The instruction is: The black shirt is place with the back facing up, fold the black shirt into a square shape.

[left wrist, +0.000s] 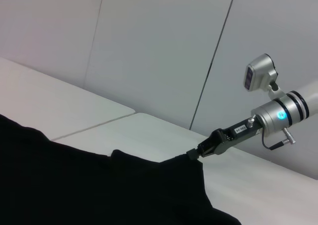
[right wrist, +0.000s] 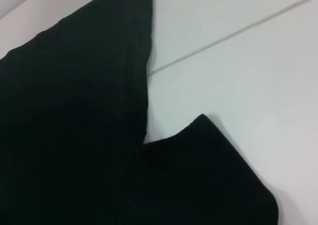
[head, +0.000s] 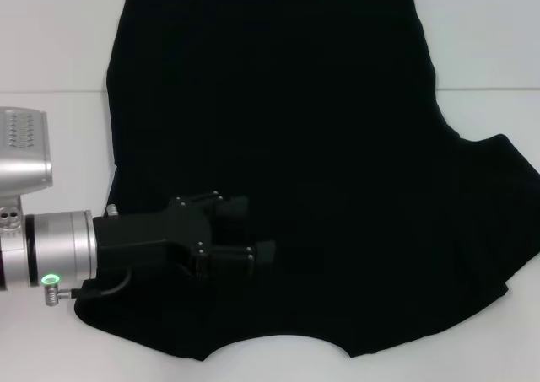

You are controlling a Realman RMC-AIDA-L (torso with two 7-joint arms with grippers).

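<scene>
With its jaws spread over the near-left of the large black cloth T-shirt [head: 278, 137], the left gripper [head: 253, 228] seems ready to fold the left side; next it must close on fabric, while the right gripper [left wrist: 193, 155] pinches the sleeve edge.

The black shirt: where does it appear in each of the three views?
Head view: black shirt covers most of the white table, left gripper over its near left part.
Left wrist view: along the bottom; right gripper at its edge.
Right wrist view: left and bottom.
Shared landmark: the table seam.

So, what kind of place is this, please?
Probably a robot test bench: plain white table, bare grey wall panels, and only a black shirt spread under the left end effector.
</scene>
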